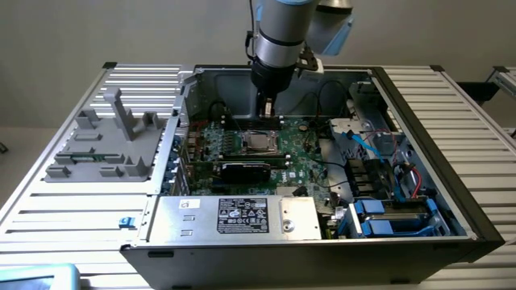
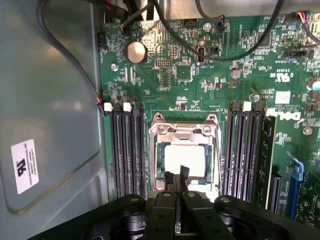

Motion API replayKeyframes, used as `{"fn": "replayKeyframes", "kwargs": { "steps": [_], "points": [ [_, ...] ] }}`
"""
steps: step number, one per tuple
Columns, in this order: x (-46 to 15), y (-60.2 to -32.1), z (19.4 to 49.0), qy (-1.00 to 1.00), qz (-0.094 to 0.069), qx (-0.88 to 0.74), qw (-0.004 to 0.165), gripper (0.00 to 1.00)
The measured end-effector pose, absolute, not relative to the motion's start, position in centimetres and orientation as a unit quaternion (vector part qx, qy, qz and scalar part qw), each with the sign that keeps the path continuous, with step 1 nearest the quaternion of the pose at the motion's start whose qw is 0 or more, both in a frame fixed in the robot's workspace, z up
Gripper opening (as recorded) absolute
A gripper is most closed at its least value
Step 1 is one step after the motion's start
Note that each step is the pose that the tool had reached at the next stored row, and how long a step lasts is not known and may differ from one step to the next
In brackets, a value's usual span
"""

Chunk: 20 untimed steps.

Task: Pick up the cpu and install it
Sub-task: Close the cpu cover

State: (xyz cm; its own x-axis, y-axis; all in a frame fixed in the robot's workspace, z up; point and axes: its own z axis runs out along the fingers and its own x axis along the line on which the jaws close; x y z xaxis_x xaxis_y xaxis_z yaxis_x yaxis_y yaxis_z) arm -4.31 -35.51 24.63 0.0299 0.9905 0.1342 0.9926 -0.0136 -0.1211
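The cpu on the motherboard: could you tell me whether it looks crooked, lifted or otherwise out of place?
Nothing stands out. The cpu lies flat inside the socket frame, its edges parallel to the frame's. The shut gripper hangs over one edge, hiding a small part of it there.

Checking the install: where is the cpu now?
In the wrist view the cpu lies in the socket frame between two banks of memory slots, right by the shut gripper.
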Motion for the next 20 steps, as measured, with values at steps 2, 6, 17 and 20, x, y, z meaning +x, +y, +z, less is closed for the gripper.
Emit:
{"fn": "replayKeyframes", "kwargs": {
  "steps": [2, 6, 17, 20],
  "points": [
    [-4.8, -35.5, 24.3, -0.696, -0.006, -0.712, 0.091, 0.11],
    [-5.7, -35.6, 23.5, -0.696, -0.006, -0.712, 0.091, 0.11],
    [-6.8, -36.0, 21.5, -0.696, -0.006, -0.713, 0.091, 0.11],
    [-7.0, -36.0, 21.0, -0.696, -0.006, -0.713, 0.090, 0.11]
  ]
}}
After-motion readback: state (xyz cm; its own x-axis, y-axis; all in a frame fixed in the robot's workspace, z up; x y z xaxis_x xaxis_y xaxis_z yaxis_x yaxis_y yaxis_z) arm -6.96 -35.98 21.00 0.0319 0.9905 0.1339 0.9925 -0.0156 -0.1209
